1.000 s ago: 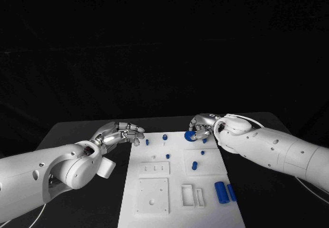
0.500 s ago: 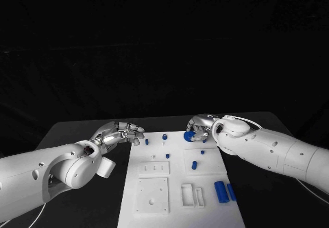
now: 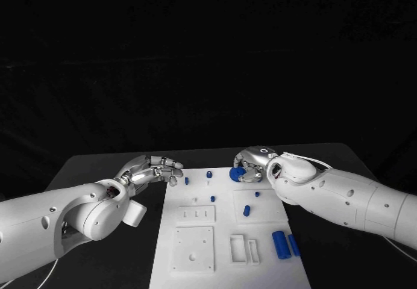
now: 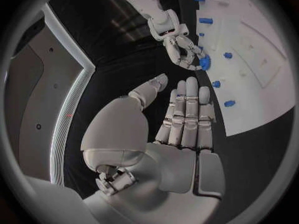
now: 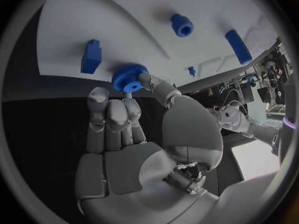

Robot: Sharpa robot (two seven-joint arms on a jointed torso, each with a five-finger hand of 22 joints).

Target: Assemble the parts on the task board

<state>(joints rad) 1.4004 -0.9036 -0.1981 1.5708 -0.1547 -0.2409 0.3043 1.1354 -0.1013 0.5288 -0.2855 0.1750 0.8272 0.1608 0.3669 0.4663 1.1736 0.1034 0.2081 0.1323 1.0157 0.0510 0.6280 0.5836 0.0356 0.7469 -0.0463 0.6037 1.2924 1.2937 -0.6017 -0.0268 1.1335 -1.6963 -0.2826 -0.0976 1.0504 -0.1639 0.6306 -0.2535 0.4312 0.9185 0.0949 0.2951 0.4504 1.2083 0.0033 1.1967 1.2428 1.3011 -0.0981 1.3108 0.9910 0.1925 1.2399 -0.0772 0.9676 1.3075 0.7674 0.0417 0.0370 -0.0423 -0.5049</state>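
A white task board [image 3: 228, 265] lies lengthwise on a black table [image 3: 96, 165], between two white robot arms. The right hand [image 3: 250, 162] hangs over the board's far end and pinches a small blue gear [image 3: 237, 173] between thumb and fingertips. In the right wrist view the gear [image 5: 129, 77] is a toothed wheel on a short stub, held just above the white surface with the stub towards the hand. That grip probably leaves the wheel's face free to go down onto a peg or hole at this end of the board, though its target cannot be made out.

The left hand [image 3: 155, 168] holds nothing. It waits off the board's far left corner with its fingers [image 4: 190, 107] nearly straight and close together, thumb apart, likely staying clear of the working hand.

Other blue parts are spread over the board: small pegs [image 3: 210, 175] standing near the far end, a short piece [image 3: 246, 209] on a raised square plate in the middle, and two longer cylinders [image 3: 279, 242] lying side by side near the right edge. White blocks with holes and slots [image 3: 193, 247] occupy the near half, apparently still waiting for parts.
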